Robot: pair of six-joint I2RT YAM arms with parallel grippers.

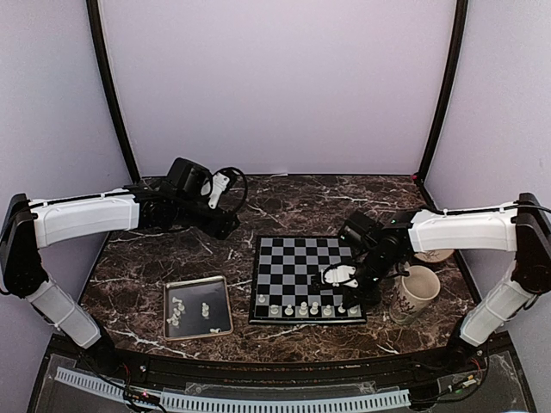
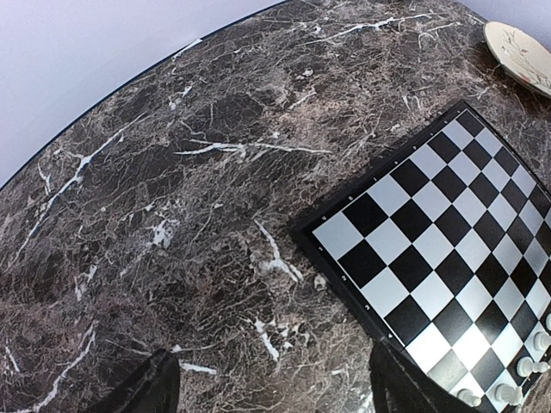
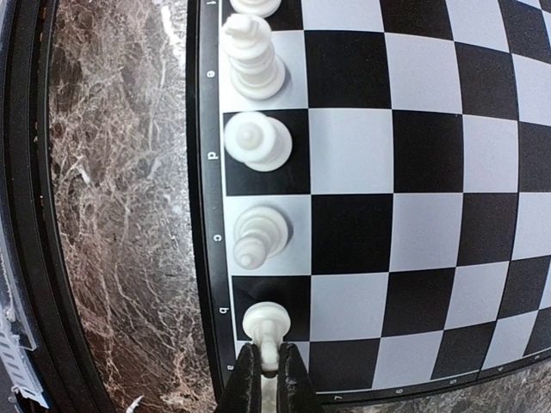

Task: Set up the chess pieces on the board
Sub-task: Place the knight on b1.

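The board [image 1: 301, 267] lies right of centre, with several whitish chess pieces [image 1: 303, 306] lined along its near row. More pieces [image 1: 179, 310] lie in the metal tray. My right gripper [image 1: 343, 301] hangs over the board's near right corner. In the right wrist view it [image 3: 269, 361] is shut on the top of a piece [image 3: 274, 325] standing on the black b square, in line with its neighbours [image 3: 261, 237]. My left gripper [image 1: 225, 228] hovers over the bare marble left of the board's far corner [image 2: 344, 249]; its fingers [image 2: 151, 387] stand wide apart with nothing between them.
A silver-rimmed tray [image 1: 219, 297] sits left of the board. A patterned mug [image 1: 417, 292] stands right of the board, close to my right arm, with a plate [image 1: 433, 255] behind it. Dark marble table [image 1: 284, 202] spreads behind the board.
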